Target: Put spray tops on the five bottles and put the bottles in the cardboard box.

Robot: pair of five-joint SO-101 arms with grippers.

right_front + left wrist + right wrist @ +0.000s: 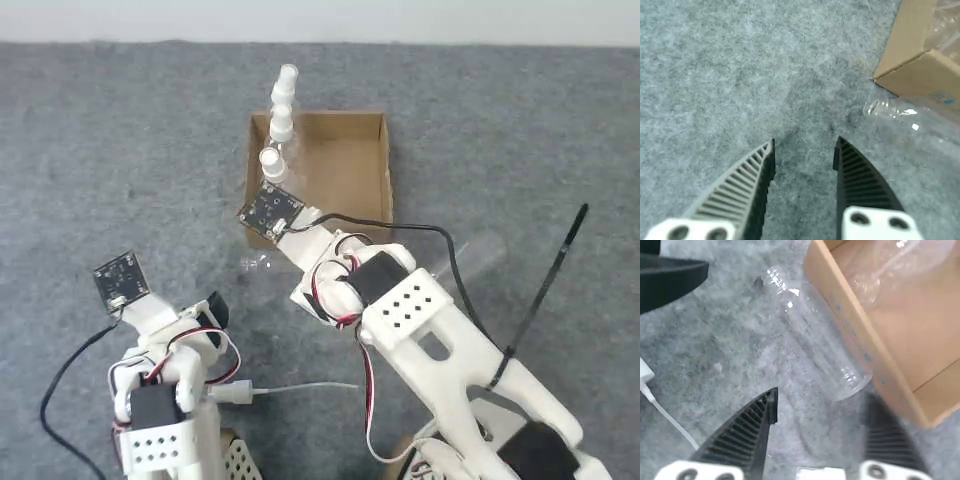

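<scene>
Right claw point(822, 400) spread over a clear bottle point(815, 330) lying against the cardboard box point(862, 350), whose blue print is unreadable; left claw point(805, 141) spread

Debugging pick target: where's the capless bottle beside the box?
Right wrist view: the capless bottle lies on the carpet along the cardboard box's outer wall, just ahead of the open right gripper.

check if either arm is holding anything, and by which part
Nothing is held. The left end effector is open over carpet; the right end effector is open above a clear bottle lying beside the cardboard box.
</scene>
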